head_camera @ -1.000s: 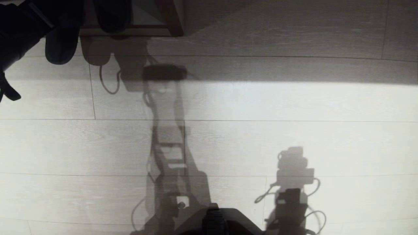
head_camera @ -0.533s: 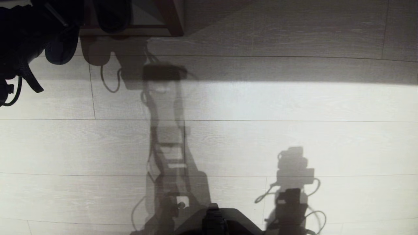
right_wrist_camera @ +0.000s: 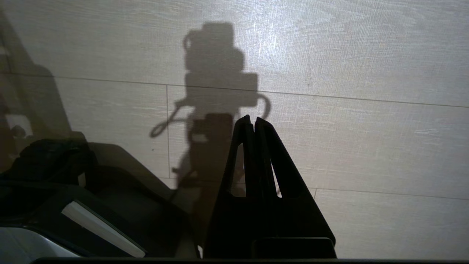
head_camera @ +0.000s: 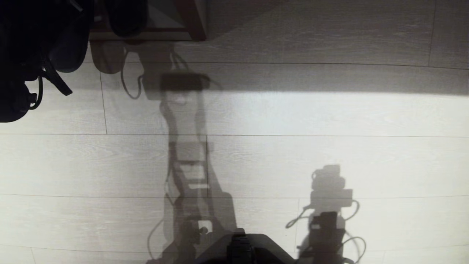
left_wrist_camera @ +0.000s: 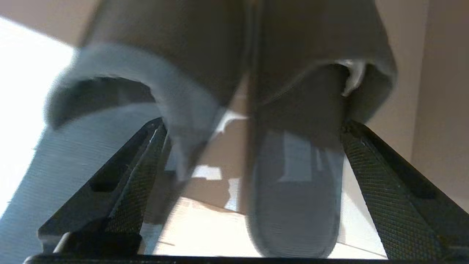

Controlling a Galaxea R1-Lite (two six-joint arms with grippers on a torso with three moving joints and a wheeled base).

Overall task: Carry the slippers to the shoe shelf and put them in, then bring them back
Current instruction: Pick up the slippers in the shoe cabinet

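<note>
Two dark slippers lie side by side with toes inside the shoe shelf and heels out above the floor. In the head view one slipper shows in the shelf; my left arm partly covers the other slipper. In the left wrist view my left gripper stands wide open just behind the heels. The nearer slipper lies between its fingers, and the other slipper overlaps one finger. Nothing is gripped. My right gripper hangs shut over the floor.
The shelf's dark brown post stands right of the slippers, and its beige side wall is close beside the gripper. Pale plank floor spreads ahead, crossed by shadows. My base shows at the bottom edge.
My left arm has swung rightward into the head view and now covers more of the left slipper. The slippers, the shelf and the right arm have not moved.
</note>
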